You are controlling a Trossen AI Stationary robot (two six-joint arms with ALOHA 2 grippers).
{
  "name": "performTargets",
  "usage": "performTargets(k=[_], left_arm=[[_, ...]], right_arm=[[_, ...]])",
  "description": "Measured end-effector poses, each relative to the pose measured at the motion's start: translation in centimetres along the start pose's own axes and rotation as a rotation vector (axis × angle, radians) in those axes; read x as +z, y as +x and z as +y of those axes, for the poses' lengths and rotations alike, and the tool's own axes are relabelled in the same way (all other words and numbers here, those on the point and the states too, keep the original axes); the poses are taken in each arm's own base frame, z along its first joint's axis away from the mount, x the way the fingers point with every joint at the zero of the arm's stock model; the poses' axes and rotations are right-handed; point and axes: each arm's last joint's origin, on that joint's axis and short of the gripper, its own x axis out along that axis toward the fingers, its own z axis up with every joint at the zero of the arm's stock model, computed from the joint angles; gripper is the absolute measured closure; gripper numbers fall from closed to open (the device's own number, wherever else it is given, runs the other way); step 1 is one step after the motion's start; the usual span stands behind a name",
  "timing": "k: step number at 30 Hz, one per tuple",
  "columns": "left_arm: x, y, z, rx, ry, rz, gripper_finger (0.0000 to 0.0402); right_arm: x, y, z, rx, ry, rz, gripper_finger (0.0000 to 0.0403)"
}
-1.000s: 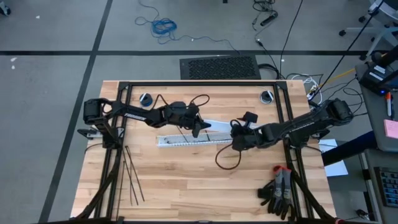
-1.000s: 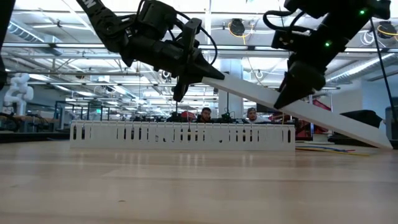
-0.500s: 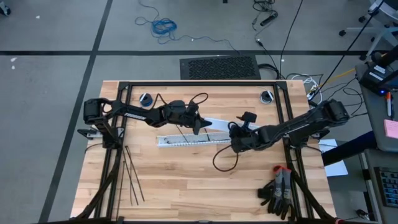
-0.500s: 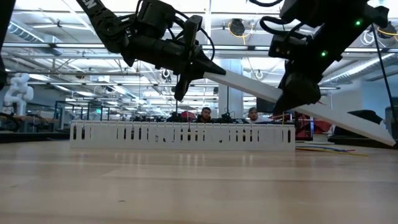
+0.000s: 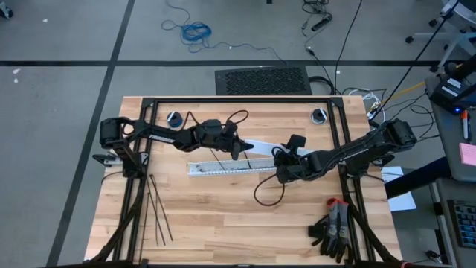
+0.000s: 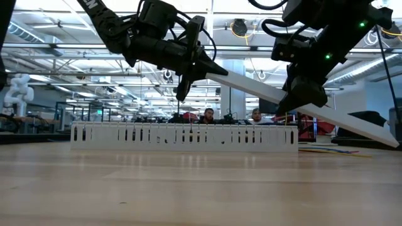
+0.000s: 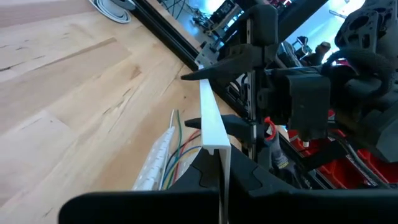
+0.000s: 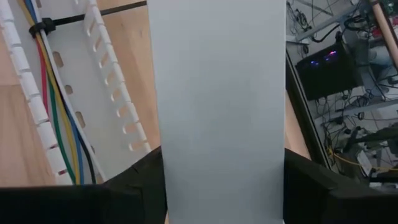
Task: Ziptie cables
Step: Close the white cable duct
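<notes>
The cables [image 8: 59,124] are coloured wires lying inside a white slotted duct [image 5: 223,168] at mid-table, bound by a black ziptie [image 8: 38,27]. They also show in the left wrist view as the cables [image 7: 177,146]. Loose zipties [image 5: 156,212] lie on the wood by the table's left near corner. A long white cover strip [image 6: 264,91] hangs slanted above the duct. My left gripper [image 5: 236,149] is shut on its raised end. My right gripper [image 5: 285,170] is shut on it farther toward the table's right. My left gripper pinches the cover strip's raised end [image 7: 214,140] between its two fingers [image 7: 196,177], coming along the strip from the table's left. The strip lies broad face up in the hold and is lifted clear of the duct here. My right gripper pinches the strip across its width, one finger [image 8: 140,177] on each long edge, the flat face [image 8: 217,106] toward the camera. It comes from above and the table's right. The strip slopes down past it toward the right.
A pair of black and red gloves [image 5: 335,227] lies near the right near corner. A black lead [image 5: 268,193] loops on the wood below the right gripper. Dark frame rails [image 5: 238,99] run along the table's edges. Yellow wires [image 6: 333,150] lie at the right.
My right gripper has barely moved. The black lead loop below it has shifted a little. The strip stays held aloft by both grippers.
</notes>
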Motion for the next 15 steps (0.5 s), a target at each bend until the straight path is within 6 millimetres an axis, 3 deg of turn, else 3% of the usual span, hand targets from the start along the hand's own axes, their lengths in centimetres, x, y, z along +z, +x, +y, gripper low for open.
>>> performTargets(k=[4, 7, 15], left_arm=[[0.0, 0.0, 0.0, -0.002, 0.048, 0.001, 0.0394], [0.1, -0.2, -0.1, -0.033, 0.230, 0.024, 0.0382], [2.3, -4.4, -2.8, -0.018, 0.683, 0.031, 0.0327]], right_arm=[[0.0, 0.0, 0.0, 0.001, -0.003, 0.001, 0.0187], [0.0, 0.0, 0.0, 0.003, -0.020, 0.000, 0.0187], [-0.3, -0.3, -1.2, -0.006, -0.043, 0.028, 0.0187]])
